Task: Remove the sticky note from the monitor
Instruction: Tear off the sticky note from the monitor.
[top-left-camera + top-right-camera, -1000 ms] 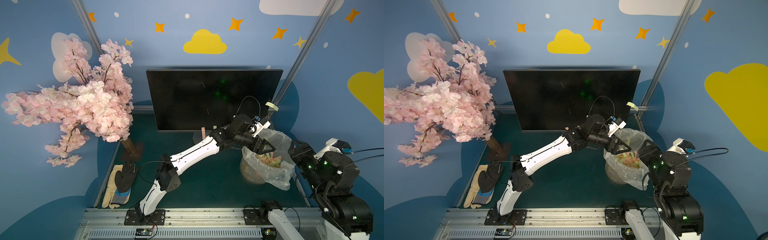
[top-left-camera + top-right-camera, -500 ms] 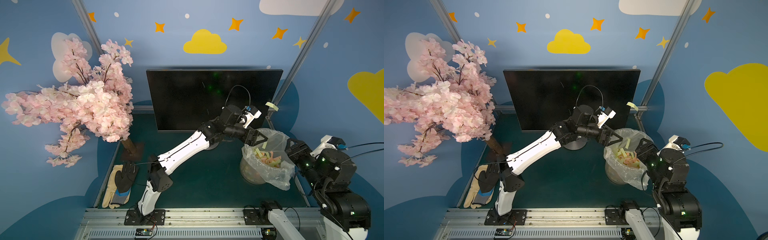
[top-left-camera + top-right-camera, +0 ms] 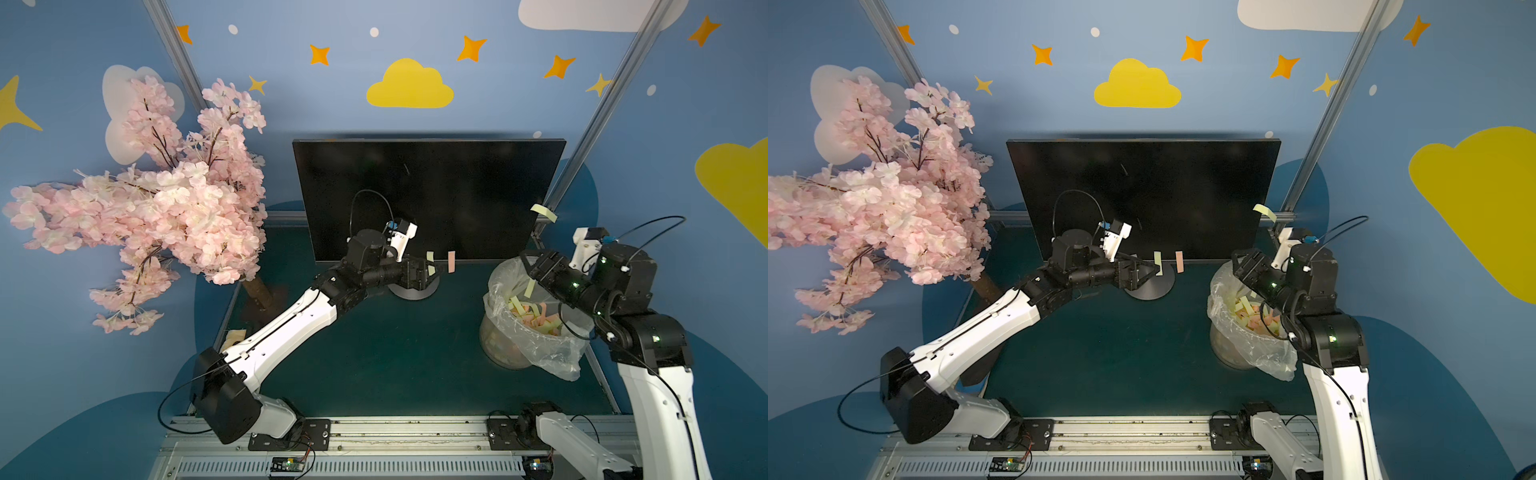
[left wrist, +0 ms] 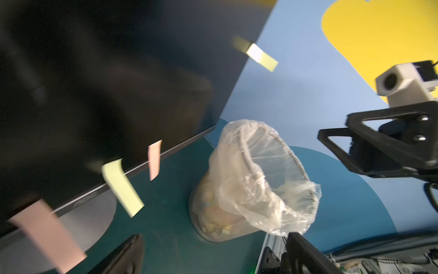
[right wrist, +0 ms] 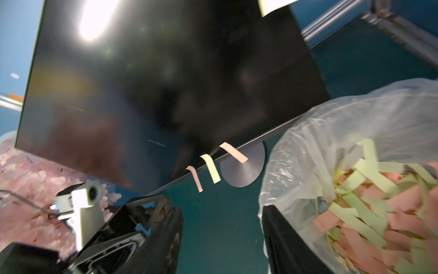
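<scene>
one yellow sticky note (image 4: 122,187) before left gripper (image 4: 213,236)

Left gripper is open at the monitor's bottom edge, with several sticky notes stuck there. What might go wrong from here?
1. The yellow sticky note hangs close between two pink sticky notes on the bottom edge of the monitor; the open left gripper might catch or knock a neighbour too.
2. It sits near the screen, so pressing in may scrape it or shove the monitor on its round stand base.
</scene>
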